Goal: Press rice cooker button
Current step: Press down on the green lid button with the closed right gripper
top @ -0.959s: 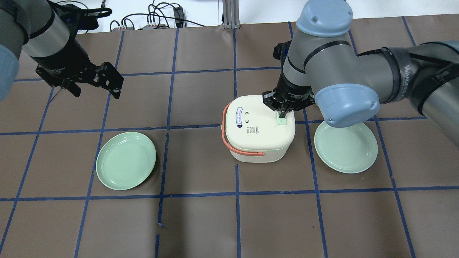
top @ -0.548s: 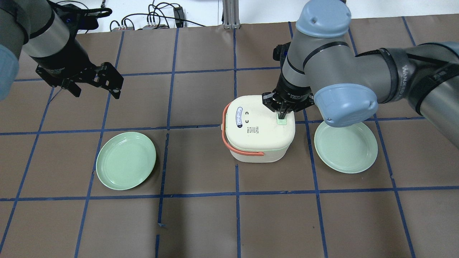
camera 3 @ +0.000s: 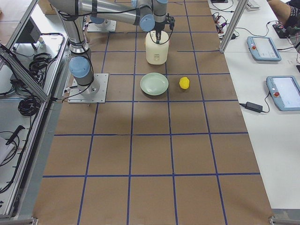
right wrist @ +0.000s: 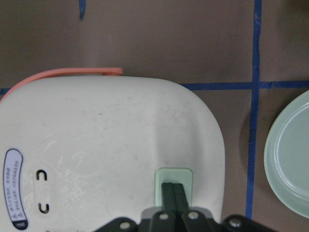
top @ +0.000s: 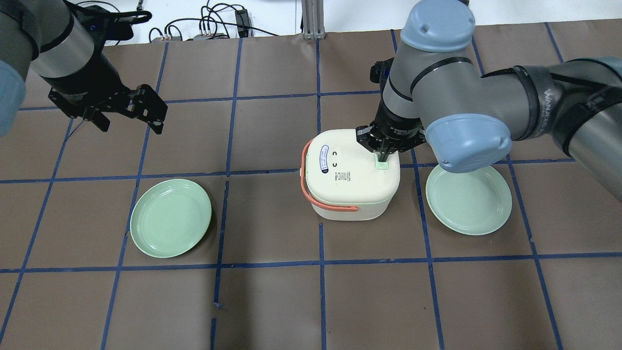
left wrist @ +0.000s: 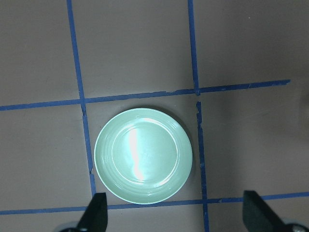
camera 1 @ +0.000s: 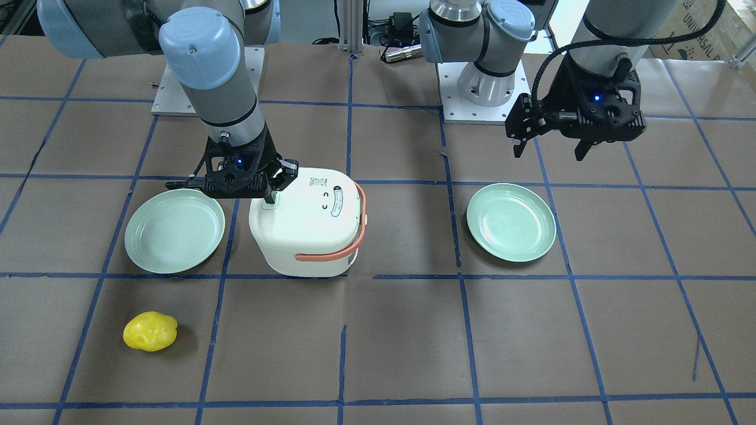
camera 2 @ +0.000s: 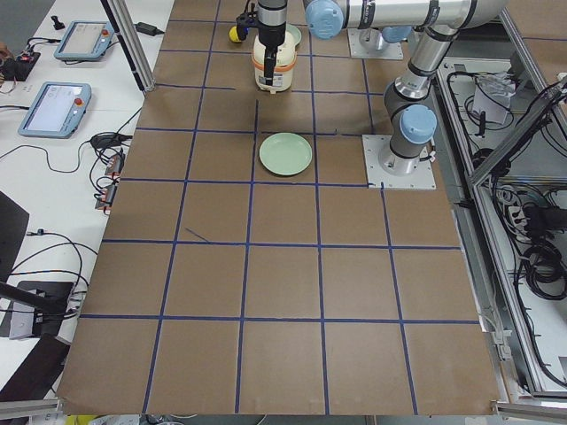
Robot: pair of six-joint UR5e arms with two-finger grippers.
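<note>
A cream rice cooker [top: 347,175] with an orange handle [top: 311,187] stands mid-table; it also shows in the front view [camera 1: 307,221] and the right wrist view [right wrist: 106,145]. Its pale green button [right wrist: 174,180] sits on the lid's edge [top: 383,164]. My right gripper [top: 383,156] is shut, its fingertips together and resting on the button [camera 1: 270,204]. My left gripper [top: 129,124] is open and empty, high above the far left of the table [camera 1: 549,153], over a green plate [left wrist: 143,154].
A green plate [top: 171,217] lies left of the cooker and another [top: 469,199] lies right of it, close under my right arm. A yellow lumpy object [camera 1: 150,331] lies on the operators' side of the table.
</note>
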